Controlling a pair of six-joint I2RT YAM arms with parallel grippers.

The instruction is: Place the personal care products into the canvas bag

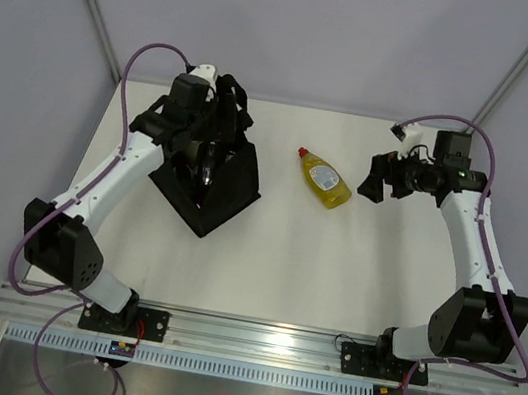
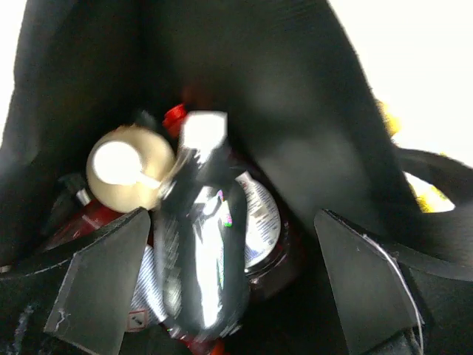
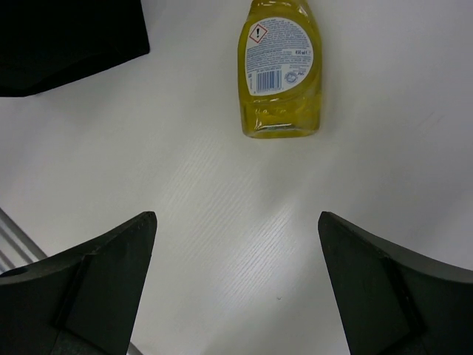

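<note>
The black canvas bag stands open at the back left. My left gripper is over its mouth, open and empty. In the left wrist view my left gripper looks into the bag. A shiny black bottle, blurred, lies loose between the spread fingers on top of a maroon bottle, next to a cream bottle with a white cap. A red cap shows behind. The yellow bottle with a red cap lies on the table, also in the right wrist view. My right gripper is open and empty just right of it.
The bag's corner shows at the upper left of the right wrist view. The bag's handles flop at its far side. The white table ends at a metal rail by the arm bases.
</note>
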